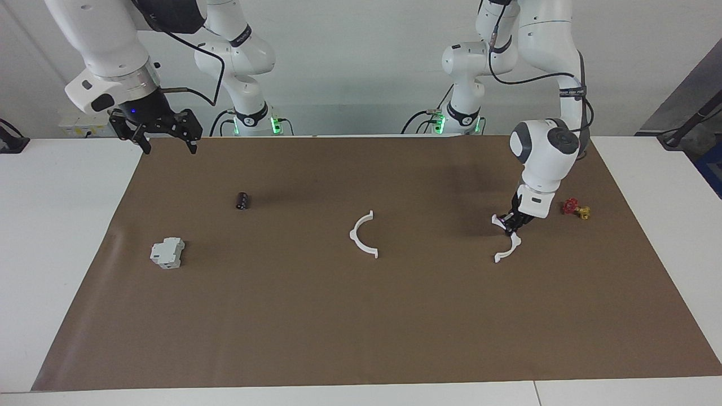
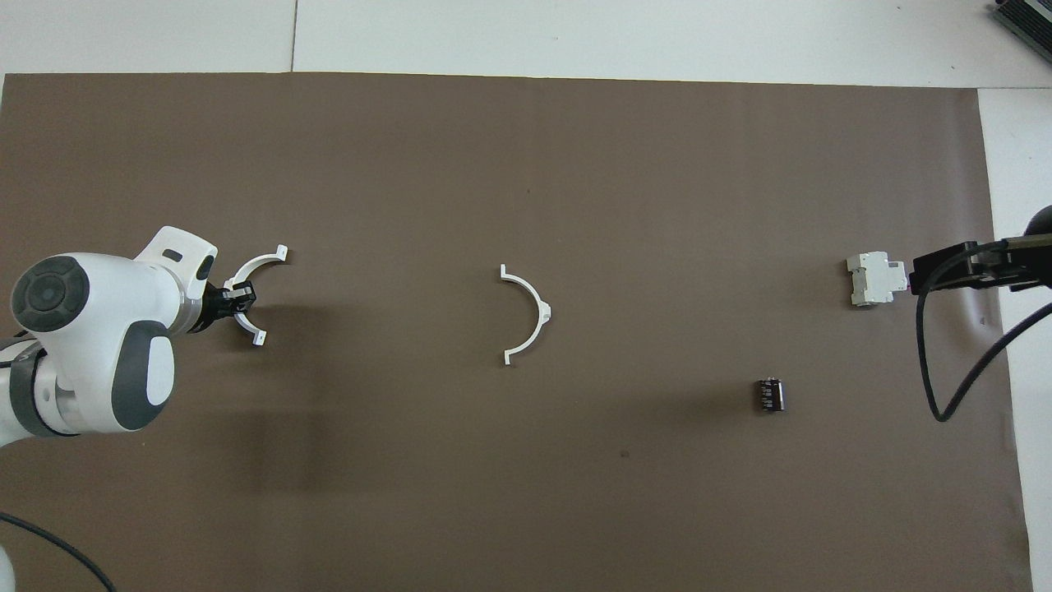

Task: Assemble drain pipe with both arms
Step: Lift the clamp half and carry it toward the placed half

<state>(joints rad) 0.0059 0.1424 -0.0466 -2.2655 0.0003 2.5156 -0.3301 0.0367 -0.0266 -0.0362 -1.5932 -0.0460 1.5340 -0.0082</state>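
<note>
1. Left gripper (image 2: 238,296) half covered in the overhead view by the white wrist at the frame's left; arm cut by the left edge.
2. Half-ring (image 1: 507,243) partly masked at its middle by the pinching fingertips.
3. Right gripper (image 1: 164,131) cut off at the overhead frame's right edge.
4. Small dark cylinder (image 2: 770,394) and red-and-gold valve (image 1: 575,208): too small for detail.
5. Both arms cropped by the facing frame's top edge.
</note>
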